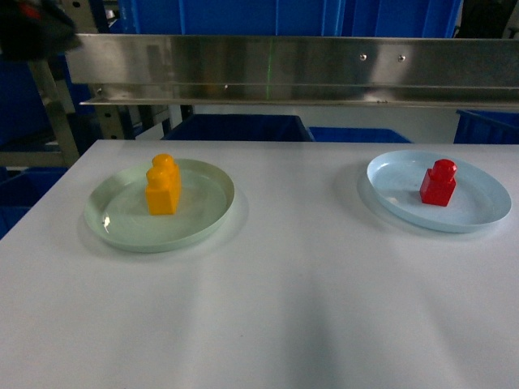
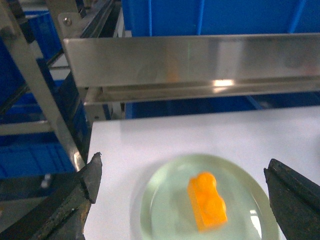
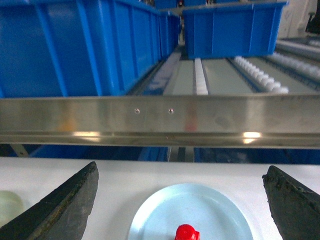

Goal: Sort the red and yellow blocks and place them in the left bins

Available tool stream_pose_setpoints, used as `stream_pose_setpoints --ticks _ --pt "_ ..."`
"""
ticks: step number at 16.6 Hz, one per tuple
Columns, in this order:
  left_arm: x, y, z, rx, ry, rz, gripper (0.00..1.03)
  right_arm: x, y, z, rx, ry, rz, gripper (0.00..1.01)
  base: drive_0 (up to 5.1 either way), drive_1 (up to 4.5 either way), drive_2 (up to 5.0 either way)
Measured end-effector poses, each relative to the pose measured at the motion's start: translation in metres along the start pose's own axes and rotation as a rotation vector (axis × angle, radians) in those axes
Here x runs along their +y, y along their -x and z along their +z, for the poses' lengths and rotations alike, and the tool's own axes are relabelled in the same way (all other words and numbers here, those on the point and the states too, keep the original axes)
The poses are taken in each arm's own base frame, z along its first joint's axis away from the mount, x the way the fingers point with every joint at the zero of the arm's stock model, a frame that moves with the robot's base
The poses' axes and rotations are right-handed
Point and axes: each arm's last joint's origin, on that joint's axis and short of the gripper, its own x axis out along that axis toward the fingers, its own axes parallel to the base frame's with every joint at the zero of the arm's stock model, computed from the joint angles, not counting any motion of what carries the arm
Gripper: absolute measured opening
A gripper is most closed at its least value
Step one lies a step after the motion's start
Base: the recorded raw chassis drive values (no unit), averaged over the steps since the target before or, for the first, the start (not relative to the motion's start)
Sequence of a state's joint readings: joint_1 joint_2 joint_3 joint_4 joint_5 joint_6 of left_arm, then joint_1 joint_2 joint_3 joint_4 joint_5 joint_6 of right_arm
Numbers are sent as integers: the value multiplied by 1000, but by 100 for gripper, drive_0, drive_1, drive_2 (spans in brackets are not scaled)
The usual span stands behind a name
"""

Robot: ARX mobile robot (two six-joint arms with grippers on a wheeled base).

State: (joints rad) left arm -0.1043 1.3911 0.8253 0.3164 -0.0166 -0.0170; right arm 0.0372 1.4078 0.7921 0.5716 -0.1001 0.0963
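The orange-yellow block (image 1: 163,185) stands on a pale green plate (image 1: 122,219) at the table's left. The red block (image 1: 438,182) stands on a pale blue plate (image 1: 478,203) at the right. Only my left gripper shows in the head view, blurred at the top-left corner. In the left wrist view my left gripper (image 2: 183,162) hangs open above the green plate (image 2: 165,200), with the yellow block (image 2: 207,201) between and below its fingers (image 2: 85,185). My right gripper (image 3: 181,169) is open over the blue plate (image 3: 200,205). The red block (image 3: 187,233) shows at that view's bottom edge.
A steel rail (image 1: 292,69) runs across behind the white table (image 1: 292,308), at its far edge. Blue bins (image 1: 239,127) stand beyond and below it, with more on the roller shelves (image 3: 90,45). A metal frame post (image 2: 40,100) stands at the table's far left corner.
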Motion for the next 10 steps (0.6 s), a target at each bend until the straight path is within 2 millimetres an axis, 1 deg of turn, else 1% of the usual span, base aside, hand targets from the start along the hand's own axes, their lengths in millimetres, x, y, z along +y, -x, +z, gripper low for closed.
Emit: stream_pose_setpoints --ticks 1,2,3,5,6,8,9,10 --pt "2 -31 -6 -28 6 19 98 -7 -24 -23 36 -13 -9 98 0 0 0" --pt "6 -44 -15 -17 19 24 98 -12 -30 -45 113 -30 -22 98 0 0 0" --pt "9 -43 -17 -10 28 34 98 -15 -29 -52 136 -36 -34 98 0 0 0" --pt "9 -40 -10 -39 36 30 98 -14 -26 -35 66 -29 -28 98 0 0 0" --pt "8 -40 -9 -44 36 28 98 -13 -26 -33 59 -28 -25 98 0 0 0" --pt "7 -40 -9 -41 35 21 98 -11 -29 -39 86 -29 -9 98 0 0 0" --pt "7 -40 -9 -42 35 23 98 -7 -36 -42 121 -31 -6 98 0 0 0" --pt "7 -40 -9 -42 35 23 98 -5 -51 -45 156 -34 0 98 0 0 0"
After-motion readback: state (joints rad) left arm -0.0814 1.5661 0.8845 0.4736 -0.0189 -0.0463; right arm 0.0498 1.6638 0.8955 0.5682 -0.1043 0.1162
